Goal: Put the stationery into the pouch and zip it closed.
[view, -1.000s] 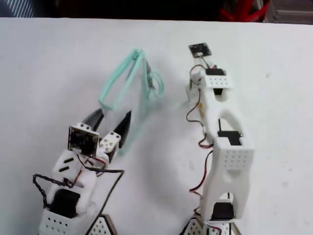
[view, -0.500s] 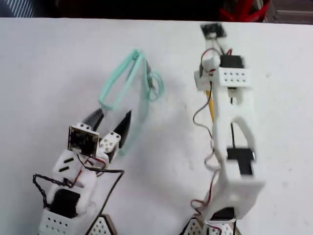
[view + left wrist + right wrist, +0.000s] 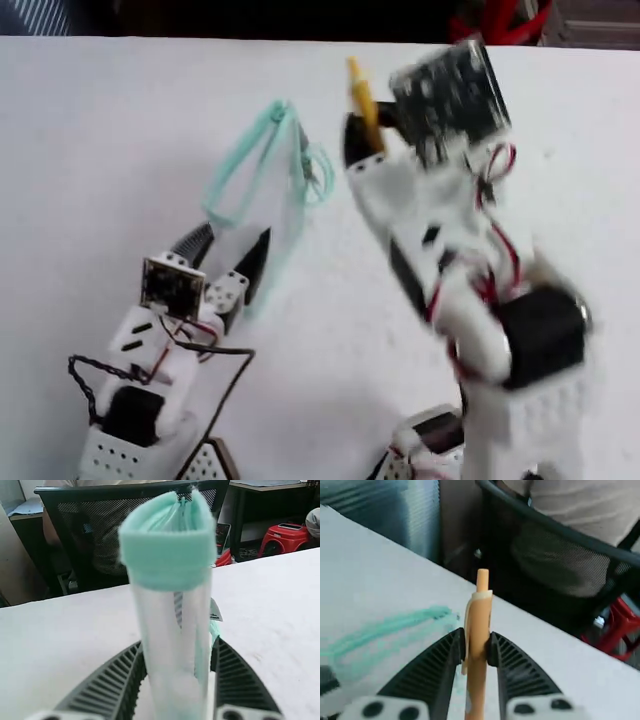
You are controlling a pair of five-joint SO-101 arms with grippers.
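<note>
Clerk: Item one, pouch (image 3: 262,190): clear soft body with a mint zip band. It lies centre-left in the high view, on the white counter (image 3: 100,120). Who holds it?

Checker: The left end effector (image 3: 177,645), closed on the pouch's near end with one jaw on either side. The pouch is likely light and limp. The film would buckle if pushed, so the firmer zip band looks like the better place to hold for zipping.

Clerk: Item two, pen (image 3: 481,605)?

Checker: Orange, slim and rigid, probably slick. The right end effector (image 3: 476,634) clamps it along the barrel. The pen sits at upper centre of the high view, just right of the pouch's far end, apart from it and seemingly lifted.

Clerk: Room?

Checker: Bare counter lies left and right of the pouch. The mouth reads as a narrow slot, so the pen likely has to enter lengthwise. The counter's far edge runs close behind the pen.
</note>
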